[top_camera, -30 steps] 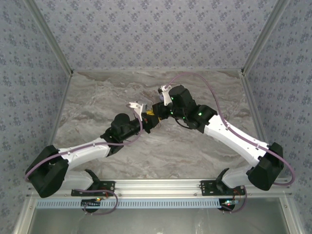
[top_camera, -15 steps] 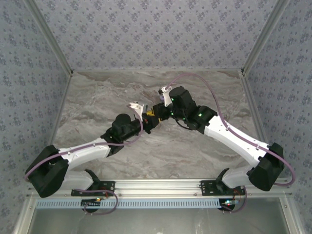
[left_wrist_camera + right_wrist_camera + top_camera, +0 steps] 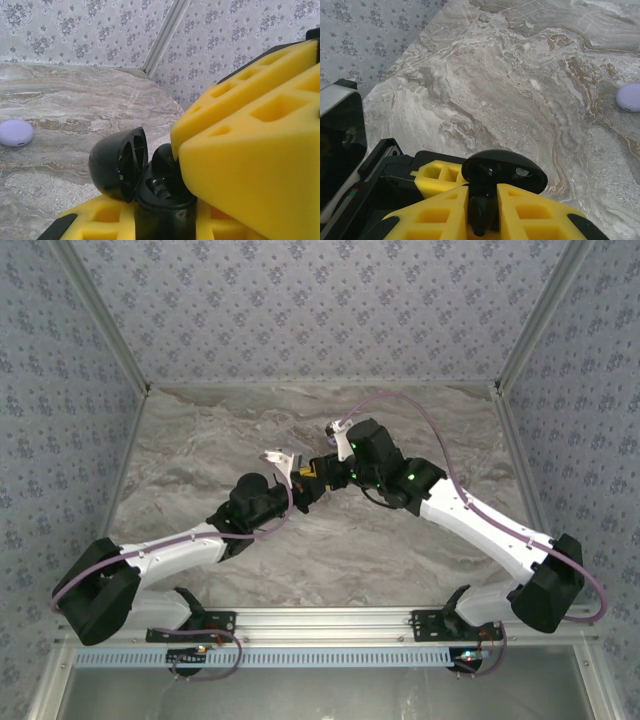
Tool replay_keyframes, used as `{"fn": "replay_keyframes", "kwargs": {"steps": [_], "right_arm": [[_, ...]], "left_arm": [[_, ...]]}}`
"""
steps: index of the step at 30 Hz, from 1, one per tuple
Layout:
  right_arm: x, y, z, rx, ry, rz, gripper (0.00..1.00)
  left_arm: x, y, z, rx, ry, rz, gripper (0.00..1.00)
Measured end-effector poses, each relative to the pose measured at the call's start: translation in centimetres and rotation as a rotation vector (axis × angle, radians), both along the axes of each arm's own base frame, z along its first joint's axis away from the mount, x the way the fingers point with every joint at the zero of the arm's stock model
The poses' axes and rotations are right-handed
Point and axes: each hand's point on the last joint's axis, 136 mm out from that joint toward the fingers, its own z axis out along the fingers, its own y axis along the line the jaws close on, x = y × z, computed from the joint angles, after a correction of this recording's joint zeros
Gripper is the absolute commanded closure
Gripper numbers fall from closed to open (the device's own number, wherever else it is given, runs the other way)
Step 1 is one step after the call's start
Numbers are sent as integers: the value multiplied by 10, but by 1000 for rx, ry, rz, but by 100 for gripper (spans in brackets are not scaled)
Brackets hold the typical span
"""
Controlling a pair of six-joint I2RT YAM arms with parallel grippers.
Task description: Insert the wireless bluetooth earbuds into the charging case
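Note:
My left gripper (image 3: pixel 162 215) is shut on the black charging case (image 3: pixel 165 200), gripping its body between yellow foam fingers. The case stands upright with its lid (image 3: pixel 117 162) swung open to the left. My right gripper (image 3: pixel 483 200) is shut on a black earbud (image 3: pixel 482 215) and holds it at the case's open top, where the earbud (image 3: pixel 165 160) touches the rim. The lid (image 3: pixel 505 171) lies just beyond the right fingers. In the top view the two grippers (image 3: pixel 312 476) meet above the middle of the table. The other earbuds are out of view.
A closed lavender round case (image 3: pixel 15 133) lies on the marble table (image 3: pixel 520 75), also seen from the right wrist as a lavender case (image 3: pixel 630 96). Patterned walls and metal corner posts (image 3: pixel 530 330) enclose the table.
Both grippers stay together at the case. The right arm's purple cable has arched a little lower, and the right wrist has shifted slightly.

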Motion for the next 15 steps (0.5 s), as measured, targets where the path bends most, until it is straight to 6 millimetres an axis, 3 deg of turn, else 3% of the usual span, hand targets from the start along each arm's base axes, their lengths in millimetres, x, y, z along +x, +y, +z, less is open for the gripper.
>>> {"fn": "replay_keyframes", "kwargs": {"steps": [15], "right_arm": [[-1, -3, -2, -12, 8, -4, 65]], "left_arm": [[-4, -3, -2, 26, -18, -31, 93]]}}
